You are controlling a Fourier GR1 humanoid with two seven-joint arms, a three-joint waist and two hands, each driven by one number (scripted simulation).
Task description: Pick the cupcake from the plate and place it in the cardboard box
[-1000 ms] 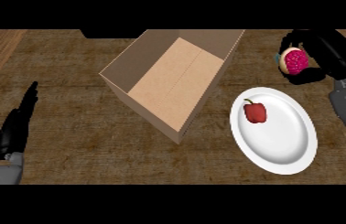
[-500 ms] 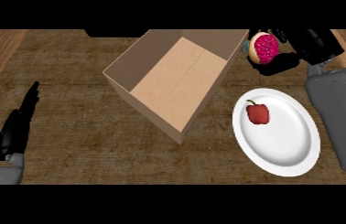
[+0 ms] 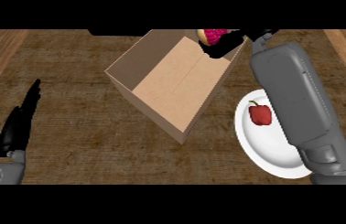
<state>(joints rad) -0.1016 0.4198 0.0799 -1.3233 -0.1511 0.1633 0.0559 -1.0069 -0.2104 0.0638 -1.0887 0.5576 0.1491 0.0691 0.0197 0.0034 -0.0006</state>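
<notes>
My right hand [image 3: 231, 43] is curled round the cupcake [image 3: 211, 35], whose pink top shows at the view's upper edge. It hangs over the far right corner of the open cardboard box [image 3: 177, 81]. The grey right forearm stretches up the right side and covers part of the white plate [image 3: 263, 145]. A red bell pepper [image 3: 260, 114] lies on that plate. At the left edge my left hand [image 3: 19, 125] rests open, fingers pointing up.
The box stands tilted on the dark wooden counter [image 3: 81, 141], open side up, with nothing showing inside. Lighter wood strips run along the far left and far right corners.
My right hand has carried the cupcake leftward from beside the plate's far end to above the box's far right corner. The forearm now crosses the plate. The left hand has stayed put.
</notes>
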